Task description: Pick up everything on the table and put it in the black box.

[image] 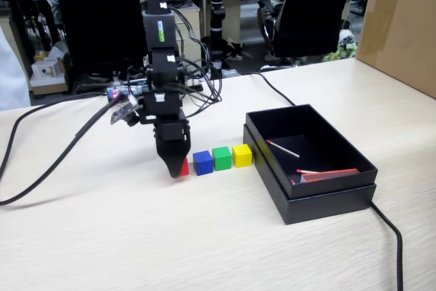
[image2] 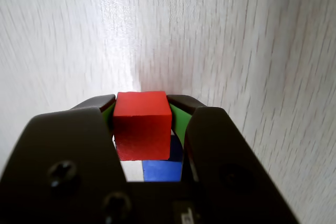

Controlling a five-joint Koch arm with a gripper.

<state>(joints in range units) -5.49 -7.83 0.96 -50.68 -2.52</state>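
In the fixed view the arm stands at the far left of the light wood-grain surface [image: 225,236], pointing straight down, and its gripper [image: 174,170] reaches the surface at the left end of a row of four cubes. The red cube [image: 184,166] is mostly hidden behind the gripper. To its right, touching one another, sit the blue cube [image: 202,162], the green cube [image: 221,158] and the yellow cube [image: 242,155]. The yellow one lies just beside the left wall of the black box [image: 320,199], which holds thin red-tipped sticks [image: 282,148].

In the wrist view the red cube [image2: 142,125] fills the gap of the gripper [image2: 142,111], with a jaw against each side: the gripper is narrow and closed on it. A patch of blue [image2: 161,170] shows below the cube.

Green lettering runs down the arm's upper segment, too small to read. A brown carton [image: 402,28] with a white label stands at the far right; its print is illegible.
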